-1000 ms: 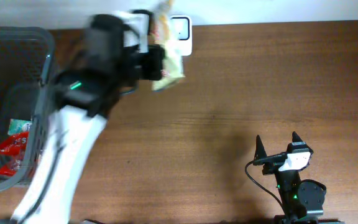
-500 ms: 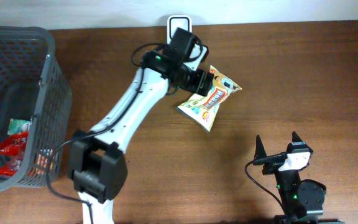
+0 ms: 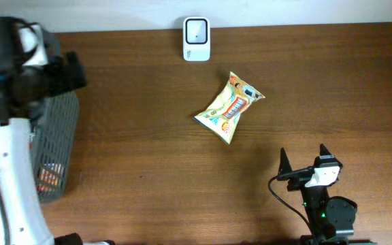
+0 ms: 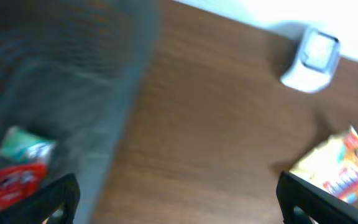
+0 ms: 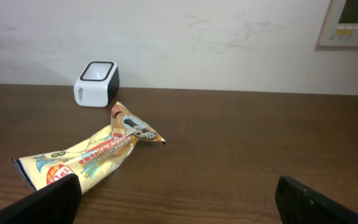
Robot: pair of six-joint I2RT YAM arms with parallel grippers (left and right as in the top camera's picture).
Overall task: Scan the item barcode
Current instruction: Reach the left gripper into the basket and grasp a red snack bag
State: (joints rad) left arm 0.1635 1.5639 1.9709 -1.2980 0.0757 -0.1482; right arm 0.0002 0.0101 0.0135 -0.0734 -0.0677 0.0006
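Basket [image 3: 58, 139]: grey mesh, at the far left edge of the table [image 3: 135, 136]. My left arm covers most of it from overhead.
Basket contents: a red pack [image 4: 11, 183] and a green pack [image 4: 27, 144] in the left wrist view. Both are blurred, so I can't read the print.
Left gripper [image 4: 178, 196]: above the basket rim, heavily blurred. The fingertips sit at opposite edges of the wrist view, spread wide with nothing between them.
Scanner [image 3: 197, 39]: small white box with a dark window, upright against the wall at the back edge, centre-left. I can read no markings on it.
Snack [image 3: 229, 107]: yellow-and-white pouch with a red lettered band, lying flat and diagonal on the bare wood. It is near the scanner, in front of it and a little right, not touching it and clear of both grippers. The lettering is too small for me to read.
Right gripper [image 3: 306, 160]: parked at the front right, jaws fully apart, holding nothing, pointed toward the snack and scanner.
Panel [image 5: 352, 22]: beige unit on the wall, top right of the right wrist view, text illegible.
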